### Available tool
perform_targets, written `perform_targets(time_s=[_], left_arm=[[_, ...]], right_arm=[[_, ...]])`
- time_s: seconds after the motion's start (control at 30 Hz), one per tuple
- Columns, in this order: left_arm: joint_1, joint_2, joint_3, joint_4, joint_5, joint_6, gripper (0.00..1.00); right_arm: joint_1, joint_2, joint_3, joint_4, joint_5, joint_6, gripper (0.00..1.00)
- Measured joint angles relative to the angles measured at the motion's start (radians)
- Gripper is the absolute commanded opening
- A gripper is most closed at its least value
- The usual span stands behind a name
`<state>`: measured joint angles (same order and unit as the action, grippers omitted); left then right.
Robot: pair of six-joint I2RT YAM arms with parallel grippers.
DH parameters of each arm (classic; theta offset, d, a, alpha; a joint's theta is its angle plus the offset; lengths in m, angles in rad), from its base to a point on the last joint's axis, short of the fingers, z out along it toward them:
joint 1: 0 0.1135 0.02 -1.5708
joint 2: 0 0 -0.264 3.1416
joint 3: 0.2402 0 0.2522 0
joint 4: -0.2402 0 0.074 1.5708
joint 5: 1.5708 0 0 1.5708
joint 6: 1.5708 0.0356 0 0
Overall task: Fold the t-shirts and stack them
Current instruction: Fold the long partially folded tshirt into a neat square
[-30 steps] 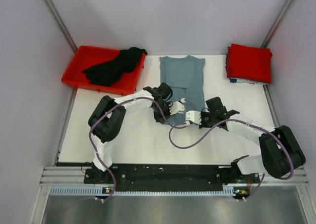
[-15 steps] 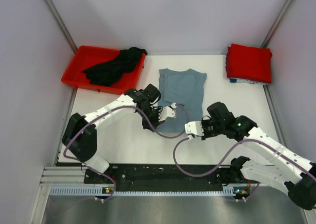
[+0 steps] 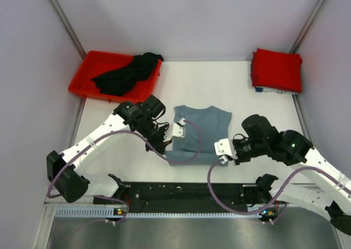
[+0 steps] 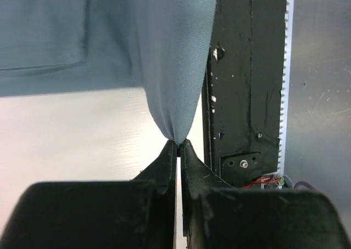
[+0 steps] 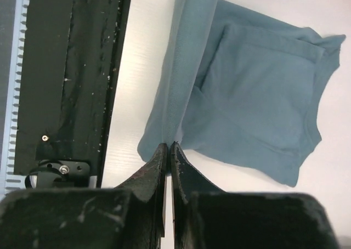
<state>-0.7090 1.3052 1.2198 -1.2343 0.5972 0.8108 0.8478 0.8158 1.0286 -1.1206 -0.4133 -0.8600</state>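
The grey-blue t-shirt (image 3: 198, 133) lies in the middle of the white table, its near hem lifted. My left gripper (image 3: 167, 146) is shut on the hem's left corner; the left wrist view shows the cloth (image 4: 170, 68) pinched at the fingertips. My right gripper (image 3: 221, 153) is shut on the hem's right corner, and the right wrist view shows the shirt (image 5: 247, 95) hanging from the tips. A folded red t-shirt (image 3: 277, 69) sits at the far right. A black t-shirt (image 3: 127, 73) lies crumpled in the red bin (image 3: 94, 76).
The red bin stands at the far left corner of the table. The black base rail (image 3: 186, 193) runs along the near edge, just below both grippers. Grey walls close in the sides and back.
Both grippers have pulled the grey-blue shirt toward the near edge, spreading apart to its two hem corners. The shirt has slid nearer and looks shorter.
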Motion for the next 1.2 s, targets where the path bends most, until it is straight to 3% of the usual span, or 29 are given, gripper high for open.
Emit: perform_targets(time_s=[0.13, 0.47, 0.87, 1.2], left_arm=[[0.038, 0.056, 0.122, -0.017, -0.015, -0.058, 0.0], [0.164, 0.319, 0.397, 0.066, -0.044, -0.107, 0.0], [0.235, 0.759, 0.752, 0.116, -0.102, -0.15, 0.0], [0.254, 0.886, 0.825, 0.204, -0.169, -0.206, 0.0]], right_arm=[[-0.064, 0.013, 0.007, 0.014, 0.017, 0.044, 0.0], [-0.476, 0.218, 0.027, 0.231, -0.013, 0.103, 0.0], [-0.613, 0.592, 0.119, 0.397, 0.002, 0.128, 0.0], [-0.642, 0.869, 0.274, 0.466, 0.029, 0.184, 0.0]])
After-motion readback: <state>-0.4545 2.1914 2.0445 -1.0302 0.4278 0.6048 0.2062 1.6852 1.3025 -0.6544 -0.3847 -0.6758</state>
